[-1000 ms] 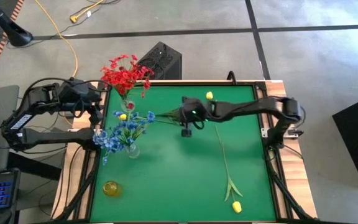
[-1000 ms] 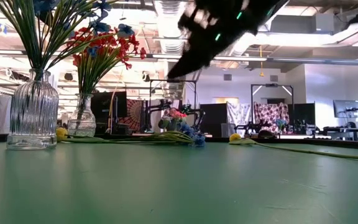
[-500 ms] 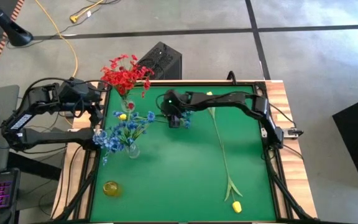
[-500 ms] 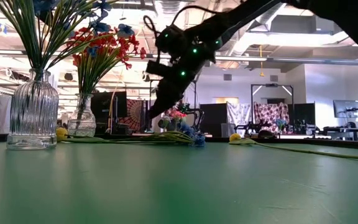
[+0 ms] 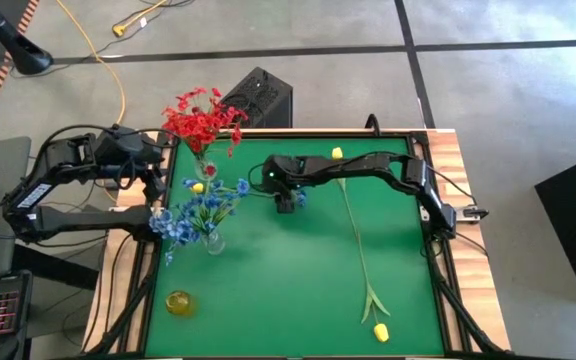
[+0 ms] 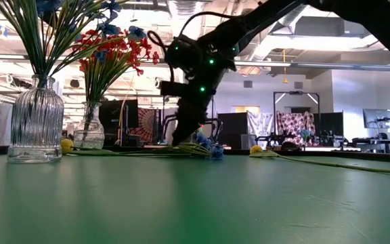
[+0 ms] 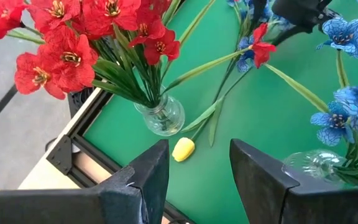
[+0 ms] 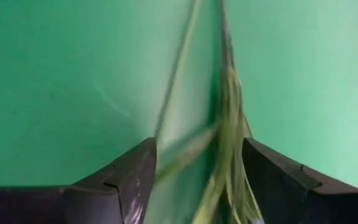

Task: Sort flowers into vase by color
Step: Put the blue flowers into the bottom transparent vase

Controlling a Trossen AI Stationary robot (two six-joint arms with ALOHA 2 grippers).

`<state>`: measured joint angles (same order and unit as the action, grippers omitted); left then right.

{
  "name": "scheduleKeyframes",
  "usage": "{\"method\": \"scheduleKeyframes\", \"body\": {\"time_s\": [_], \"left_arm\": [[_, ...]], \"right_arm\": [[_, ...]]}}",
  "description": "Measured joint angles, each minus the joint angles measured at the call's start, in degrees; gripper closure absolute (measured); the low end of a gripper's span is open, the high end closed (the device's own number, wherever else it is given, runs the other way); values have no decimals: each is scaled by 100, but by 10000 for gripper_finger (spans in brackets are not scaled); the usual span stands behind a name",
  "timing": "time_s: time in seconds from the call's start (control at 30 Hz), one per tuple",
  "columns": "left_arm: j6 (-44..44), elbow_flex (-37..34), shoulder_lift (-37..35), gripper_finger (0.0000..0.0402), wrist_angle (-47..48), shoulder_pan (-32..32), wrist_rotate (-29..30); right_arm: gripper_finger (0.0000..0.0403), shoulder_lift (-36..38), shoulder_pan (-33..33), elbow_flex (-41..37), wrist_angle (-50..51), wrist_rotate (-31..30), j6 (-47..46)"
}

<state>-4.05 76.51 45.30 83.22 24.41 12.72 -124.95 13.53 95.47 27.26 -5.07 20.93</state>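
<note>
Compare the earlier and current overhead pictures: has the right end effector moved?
Yes. The right end effector has shifted toward the picture's left, closer to the vase of red flowers, and now sits low over the loose stems lying on the green table.

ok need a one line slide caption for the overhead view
Right gripper open over loose stems on the green table; red flowers and blue flowers already in vases.

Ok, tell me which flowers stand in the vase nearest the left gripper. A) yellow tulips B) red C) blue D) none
B: in the left wrist view the red flowers stand in the small glass vase just ahead of the open left gripper.
</note>
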Motion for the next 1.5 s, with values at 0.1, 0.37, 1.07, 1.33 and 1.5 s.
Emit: {"method": "scheduleKeyframes", "body": {"time_s": [0.1,0.37,1.07,1.33,1.5], "left_arm": [[18,0,1,244,0,0,2],[13,0,-1,244,2,-1,4],[-128,0,-89,244,292,2,6],[-118,0,-179,244,286,-1,8],[-118,0,-191,244,256,2,7]], "right_arm": [[141,0,-36,1,102,-430,-248],[215,0,52,1,390,-557,-595],[387,1170,-237,1,2880,-1349,-713],[349,2141,-315,-1160,1426,-393,-1091],[284,1895,-60,-1625,236,-57,-1017]]}}
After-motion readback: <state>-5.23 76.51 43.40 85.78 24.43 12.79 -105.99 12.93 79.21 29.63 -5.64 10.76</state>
